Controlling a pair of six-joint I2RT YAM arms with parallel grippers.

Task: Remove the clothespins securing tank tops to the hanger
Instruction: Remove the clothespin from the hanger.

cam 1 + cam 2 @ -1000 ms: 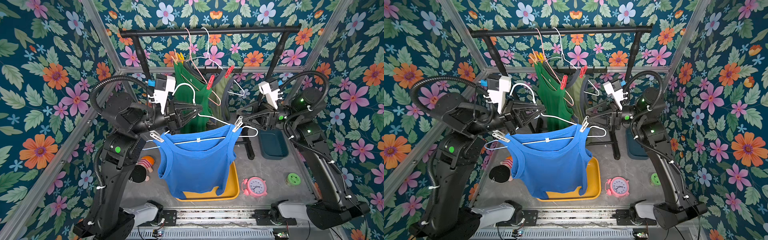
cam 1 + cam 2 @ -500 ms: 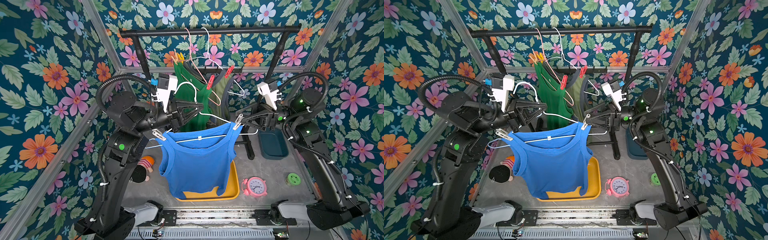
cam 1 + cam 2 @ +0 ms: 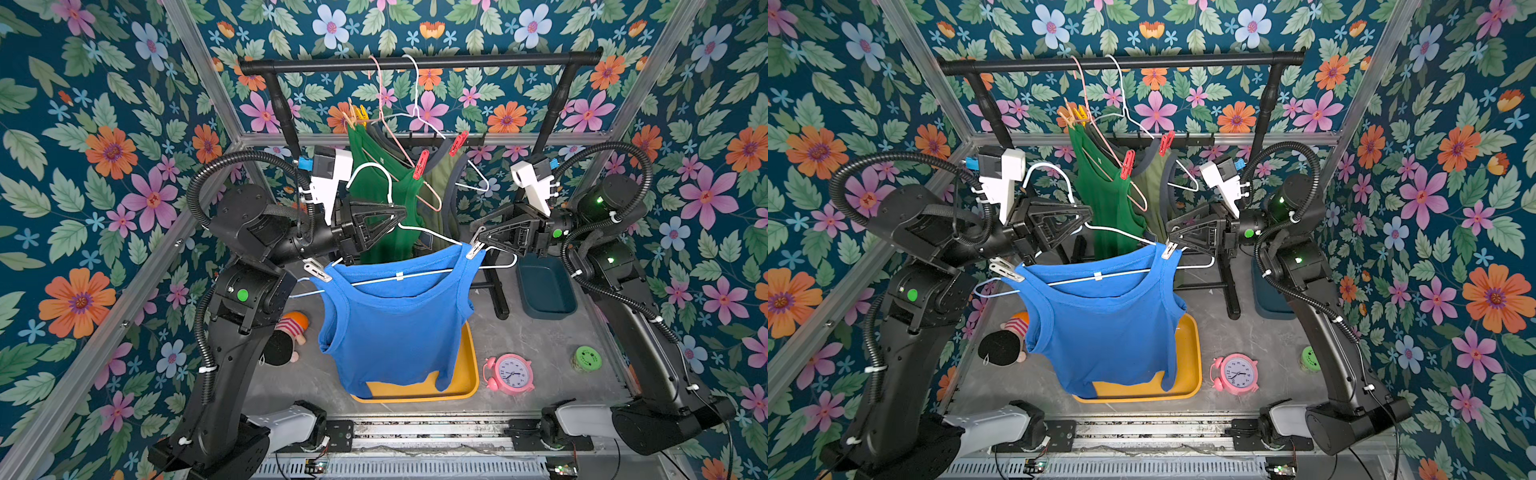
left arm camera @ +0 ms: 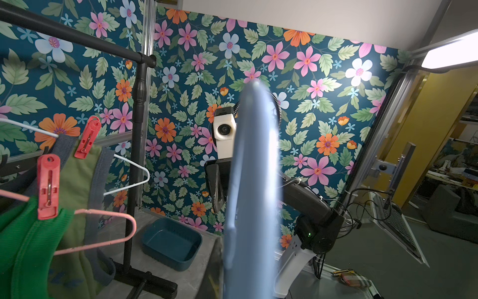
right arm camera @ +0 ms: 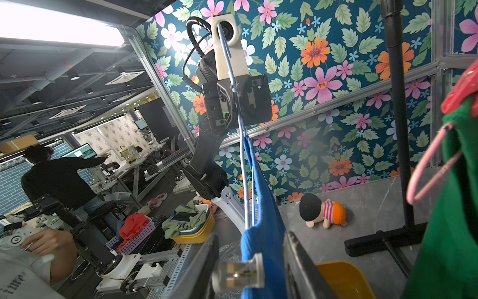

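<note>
Robotics lab, floral-walled test booth (image 3: 104, 174), cluttered workbenches (image 5: 137, 165), monitor (image 5: 82, 152)

Top views: mounted high over the near edge, tilted down toward the far wall, wide enough to take in both arms, the rail (image 3: 498, 59) and the yellow tray (image 3: 1190, 365). Both top views nearly coincide (slight sideways shift only).

Left wrist view: looks rightward across the cell, very near the hanger (image 4: 252, 181), which blurs mid-frame; the right wrist camera (image 4: 224, 129) faces it.

Right wrist view: looks leftward and upward, with the blue tank top (image 5: 261, 220) close ahead and the left wrist camera (image 5: 227, 33) beyond.

Shared with the top views: doll (image 5: 323, 209), teal bin (image 4: 172, 240).
</note>
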